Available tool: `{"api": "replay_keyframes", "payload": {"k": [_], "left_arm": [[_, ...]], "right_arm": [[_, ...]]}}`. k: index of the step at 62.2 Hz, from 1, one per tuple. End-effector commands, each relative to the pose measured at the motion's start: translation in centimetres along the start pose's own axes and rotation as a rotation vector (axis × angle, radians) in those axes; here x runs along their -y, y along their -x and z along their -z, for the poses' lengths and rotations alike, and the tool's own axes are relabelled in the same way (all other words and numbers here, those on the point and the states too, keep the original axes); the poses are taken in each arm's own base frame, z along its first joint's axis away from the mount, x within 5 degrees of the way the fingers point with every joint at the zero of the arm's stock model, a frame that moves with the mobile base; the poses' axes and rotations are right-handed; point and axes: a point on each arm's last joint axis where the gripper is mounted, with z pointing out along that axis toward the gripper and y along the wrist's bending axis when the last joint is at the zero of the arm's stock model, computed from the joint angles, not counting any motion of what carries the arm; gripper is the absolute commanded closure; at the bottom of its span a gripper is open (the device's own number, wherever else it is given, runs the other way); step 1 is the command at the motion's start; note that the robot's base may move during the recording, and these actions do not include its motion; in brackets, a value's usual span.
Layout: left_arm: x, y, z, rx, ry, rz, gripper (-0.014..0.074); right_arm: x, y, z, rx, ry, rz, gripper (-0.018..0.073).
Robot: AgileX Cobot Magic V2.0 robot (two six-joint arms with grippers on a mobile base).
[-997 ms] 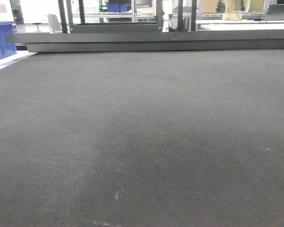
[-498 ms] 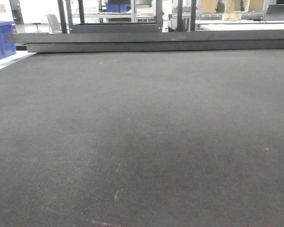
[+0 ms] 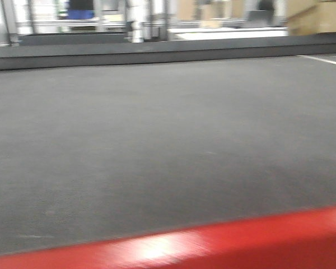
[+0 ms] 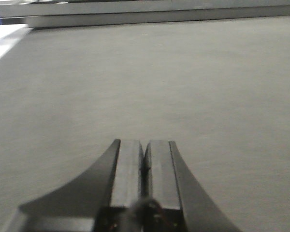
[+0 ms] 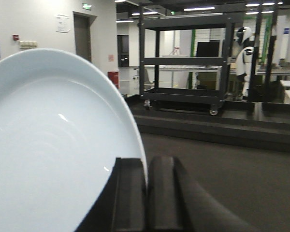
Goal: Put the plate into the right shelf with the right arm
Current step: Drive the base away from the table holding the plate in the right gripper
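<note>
The plate point(image 5: 53, 145), white with a pale-blue tint, fills the left half of the right wrist view, standing on edge. My right gripper point(image 5: 146, 162) is shut on its rim, one dark finger on each side of the edge. In the left wrist view, my left gripper point(image 4: 144, 144) is shut with nothing in it, hovering above a dark grey mat point(image 4: 145, 72). The right shelf is out of view. Neither arm shows in the blurred front view.
A red frame edge point(image 3: 213, 246) runs along the bottom of the front view, with the dark mat point(image 3: 157, 129) beyond it. A black three-tier cart point(image 5: 183, 63) stands past a low dark step, with a white figure point(image 5: 244, 48) to its right.
The front view has swung to the right and pulled back. The red frame edge now shows at the bottom, the blue bin at left has left the view, and the picture is motion-blurred.
</note>
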Motion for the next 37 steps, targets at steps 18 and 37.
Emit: {"api": "replay_keyframes", "payload": {"k": [18, 37], "left_arm": [[-0.14, 0.53, 0.06, 0.083, 0.016, 0.01, 0.0643], [-0.14, 0.53, 0.06, 0.083, 0.016, 0.01, 0.0643]], "right_arm": [[-0.34, 1.6, 0.02, 0.108, 0.032, 0.018, 0.0522], [-0.34, 1.6, 0.02, 0.108, 0.032, 0.018, 0.0522]]}}
